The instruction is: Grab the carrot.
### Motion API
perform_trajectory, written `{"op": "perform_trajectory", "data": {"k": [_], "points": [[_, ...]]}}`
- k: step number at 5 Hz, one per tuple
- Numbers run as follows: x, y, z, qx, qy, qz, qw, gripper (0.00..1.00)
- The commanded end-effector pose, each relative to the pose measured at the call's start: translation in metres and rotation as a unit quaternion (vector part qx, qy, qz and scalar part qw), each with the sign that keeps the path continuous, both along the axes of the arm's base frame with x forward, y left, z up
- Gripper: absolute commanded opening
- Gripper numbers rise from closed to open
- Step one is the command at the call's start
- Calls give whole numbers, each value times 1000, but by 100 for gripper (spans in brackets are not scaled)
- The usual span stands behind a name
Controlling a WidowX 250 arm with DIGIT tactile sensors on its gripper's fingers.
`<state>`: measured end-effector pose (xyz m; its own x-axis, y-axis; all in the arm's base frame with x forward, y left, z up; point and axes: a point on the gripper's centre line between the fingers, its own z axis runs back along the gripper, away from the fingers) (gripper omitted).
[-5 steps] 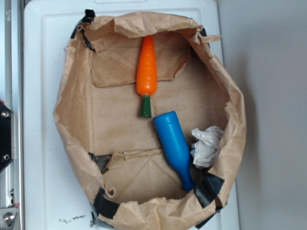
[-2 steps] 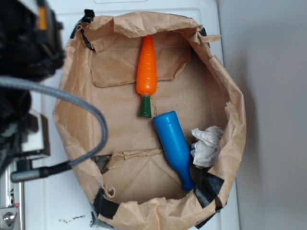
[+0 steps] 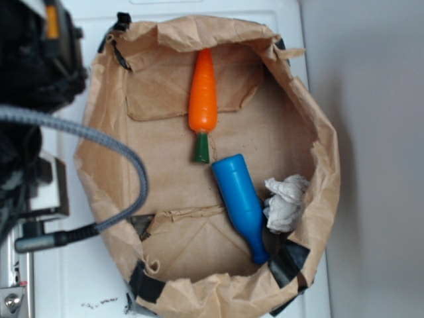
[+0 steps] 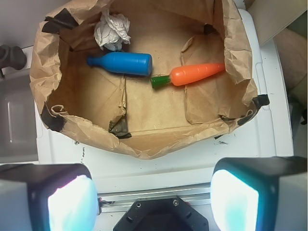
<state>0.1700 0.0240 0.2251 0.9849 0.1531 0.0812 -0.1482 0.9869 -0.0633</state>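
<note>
The orange carrot (image 3: 203, 93) with its dark green stem lies on the floor of the brown paper bag (image 3: 99, 165), near the back wall; the wrist view has the carrot (image 4: 195, 74) at the bag's right side. My gripper (image 4: 153, 199) hovers outside the bag's near rim, over the white surface, well apart from the carrot. Its jaws stand wide open with nothing between them. In the exterior view only the black arm body (image 3: 33, 59) and a grey cable show at the left edge.
A blue bottle-shaped toy (image 3: 240, 202) lies just below the carrot's stem, with crumpled white paper (image 3: 286, 202) beside it. The bag's walls (image 4: 139, 144) rise around all three. The bag sits on a white platform (image 3: 59, 265); a metal rail (image 4: 159, 195) runs below the gripper.
The arm has come into the exterior view at the left edge, where at first none of it showed. The carrot, bottle and paper have not moved.
</note>
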Motion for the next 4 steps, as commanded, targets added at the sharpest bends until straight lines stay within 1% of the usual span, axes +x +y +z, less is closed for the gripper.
{"op": "perform_trajectory", "data": {"k": [1, 2, 3, 4], "points": [[47, 14, -20, 6, -17, 54, 998, 100], [70, 15, -34, 2, -6, 95, 995, 100], [79, 17, -44, -35, -17, 218, 975, 100], [78, 24, -53, -16, -28, 338, 941, 100]]}}
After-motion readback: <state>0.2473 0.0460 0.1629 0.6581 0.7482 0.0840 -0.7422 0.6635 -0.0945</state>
